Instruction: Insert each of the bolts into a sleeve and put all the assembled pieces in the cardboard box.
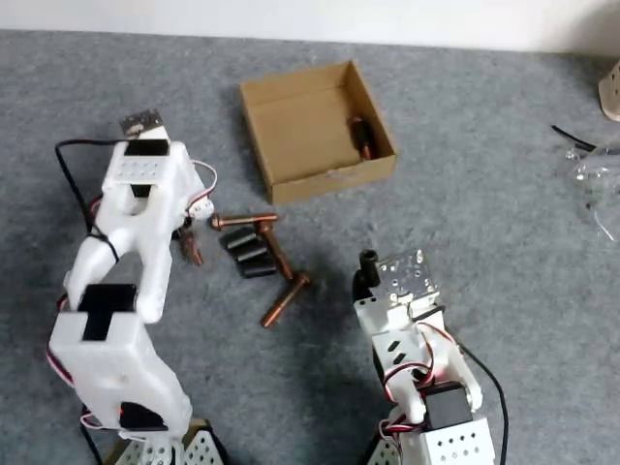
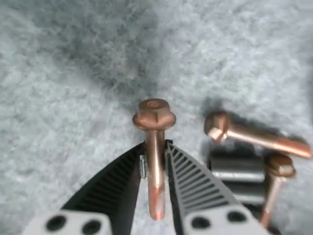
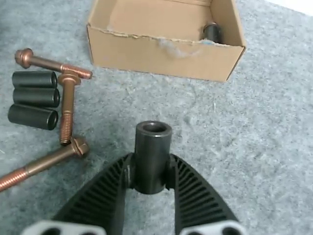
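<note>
copper bolt point(image 2: 154, 120), likely stiff and slick, sits pinched mid-shank in the left gripper point(image 2: 156, 147), while the right gripper point(image 3: 150, 161) clamps a black sleeve point(image 3: 153, 142).

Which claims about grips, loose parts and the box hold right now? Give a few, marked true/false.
1. The left arm's fingers are shut on a bolt. True.
2. The right arm's fingers hold a bolt. False: they grip a black sleeve.
3. Three loose sleeves lie side by side on the carpet. True.
4. The cardboard box is empty. False: one dark piece lies inside against a wall.
</note>
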Controlling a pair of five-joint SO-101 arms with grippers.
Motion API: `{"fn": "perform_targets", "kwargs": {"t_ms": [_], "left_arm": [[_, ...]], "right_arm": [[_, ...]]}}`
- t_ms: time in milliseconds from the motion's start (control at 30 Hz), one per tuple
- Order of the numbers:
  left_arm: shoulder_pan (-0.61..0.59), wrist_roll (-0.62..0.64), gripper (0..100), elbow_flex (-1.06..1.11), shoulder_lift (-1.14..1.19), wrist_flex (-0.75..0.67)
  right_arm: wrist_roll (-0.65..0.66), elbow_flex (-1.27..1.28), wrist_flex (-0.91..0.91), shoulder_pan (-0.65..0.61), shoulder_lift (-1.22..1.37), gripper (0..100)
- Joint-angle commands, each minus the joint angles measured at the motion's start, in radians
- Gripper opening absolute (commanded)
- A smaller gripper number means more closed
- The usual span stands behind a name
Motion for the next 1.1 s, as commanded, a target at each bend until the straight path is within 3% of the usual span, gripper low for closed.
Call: {"fn": "perform_targets", "kwargs": {"t_ms": [0,367,700,867,1067], "left_arm": [[0.019,0.002,0,-0.036,-0.191,0.063],[0.018,-0.006,0,-0.036,-0.519,0.249],[0.018,-0.155,0,-0.035,-0.834,0.359],[0.015,-0.269,0,0.074,-0.99,0.325],[0.015,-0.318,0,0.36,-1.171,0.204]], "right_arm": [[0.023,0.012,-0.044,0.012,-0.013,0.5],[0.023,0.013,-0.044,0.012,-0.013,0.5],[0.023,0.013,-0.044,0.013,-0.013,0.5],[0.023,0.013,-0.044,0.013,-0.013,0.5],[0.023,0.013,-0.044,0.013,-0.013,0.5]]}}
